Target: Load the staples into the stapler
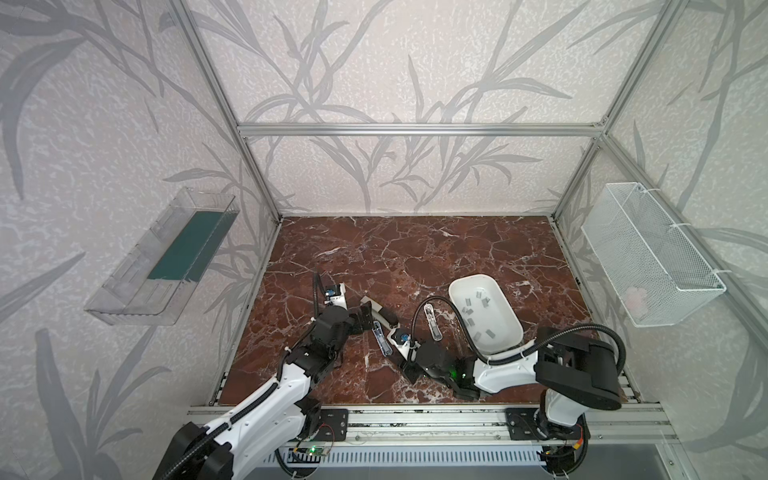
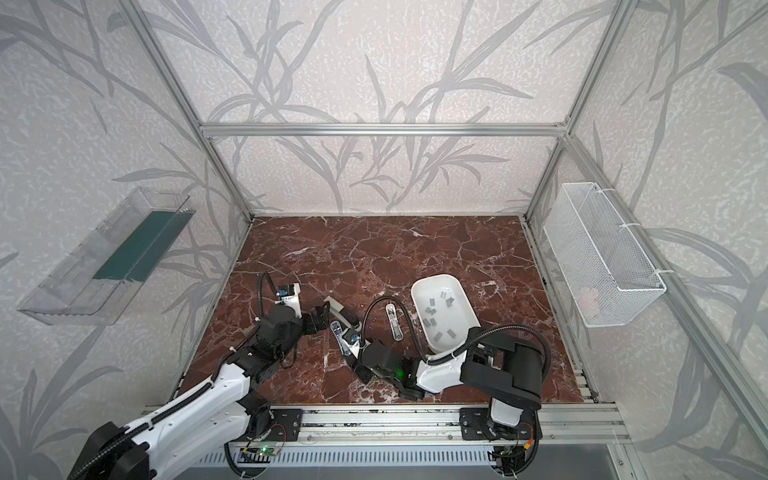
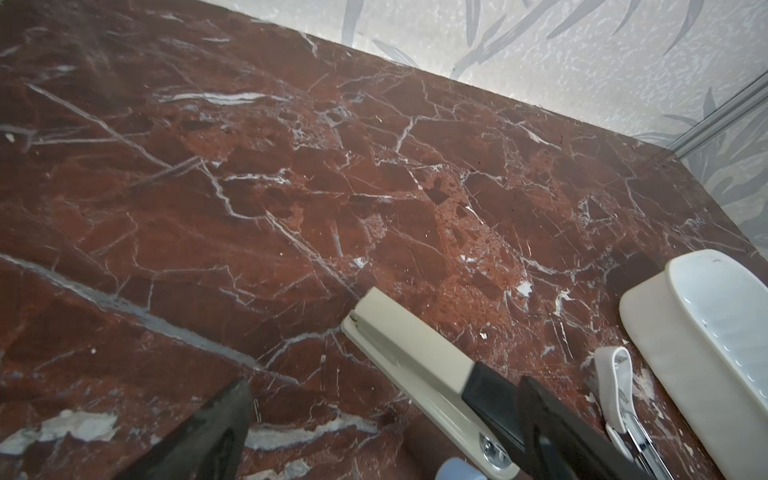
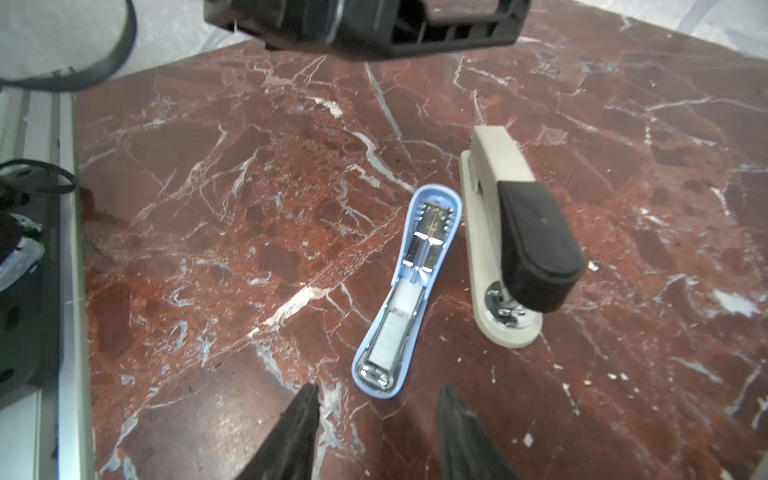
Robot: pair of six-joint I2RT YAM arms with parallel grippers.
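Observation:
A small blue stapler (image 4: pixel 409 291) lies opened flat on the red marble, and a grey strip (image 4: pixel 390 336) sits in its metal channel. My right gripper (image 4: pixel 379 400) is open just short of the stapler's chrome end, with nothing between its fingers. In both top views the blue stapler (image 1: pixel 382 338) (image 2: pixel 340 338) lies between the two arms. More staples (image 1: pixel 469 309) lie loose in a white dish (image 1: pixel 453 286). My left gripper (image 3: pixel 384 399) is wide open, with a beige and black stapler (image 3: pixel 415 353) lying between its fingers and close to one of them.
A white stapler (image 1: pixel 432 322) lies open beside the dish. One loose staple (image 3: pixel 257 409) lies on the marble by a left finger. A wire basket (image 1: pixel 652 257) hangs on the right wall and a clear bin (image 1: pixel 162 262) on the left.

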